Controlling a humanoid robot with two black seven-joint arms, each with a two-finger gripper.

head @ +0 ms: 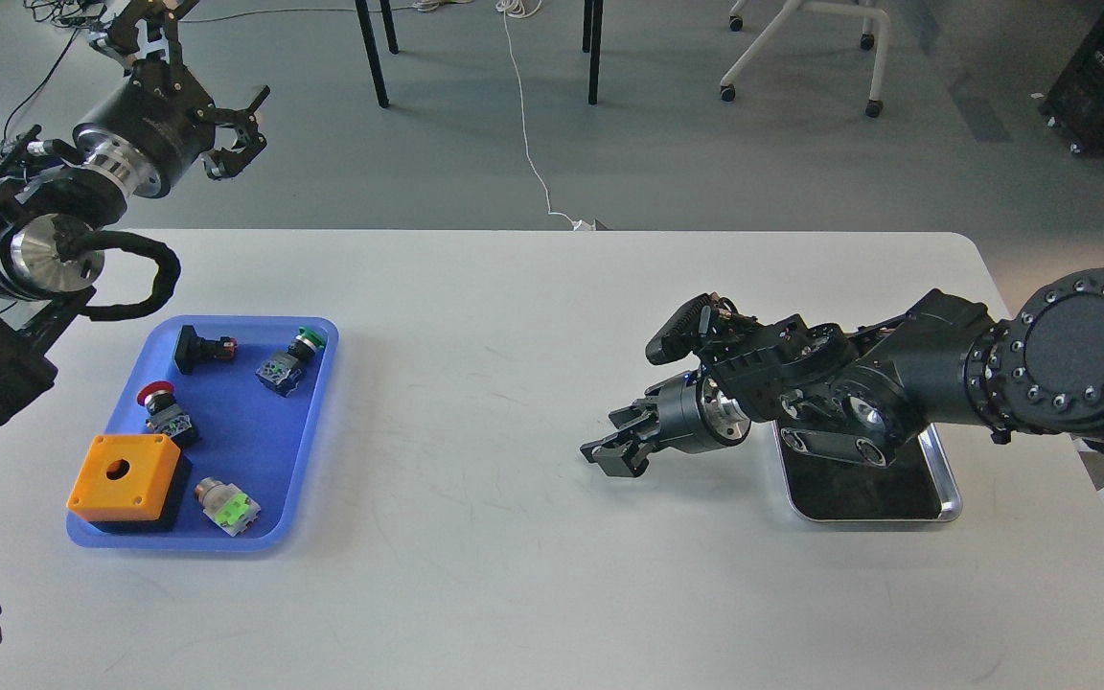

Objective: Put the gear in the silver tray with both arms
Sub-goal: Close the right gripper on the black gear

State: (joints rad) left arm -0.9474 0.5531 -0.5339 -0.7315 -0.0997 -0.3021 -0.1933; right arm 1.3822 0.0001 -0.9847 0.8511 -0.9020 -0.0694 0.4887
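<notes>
The silver tray (pixel 947 500) lies on the white table at the right, its far half covered by my right arm. My right gripper (pixel 613 452) is low over the table, left of the tray, at the spot where a small black gear lay a moment ago. The gear is hidden under the fingers, and I cannot tell whether they hold it. My left gripper (pixel 240 132) is open and empty, raised high beyond the table's far left edge.
A blue plastic tray (pixel 314 450) at the left holds an orange box (pixel 126 476) and several push-button switches. The table's far edge and chair legs lie behind.
</notes>
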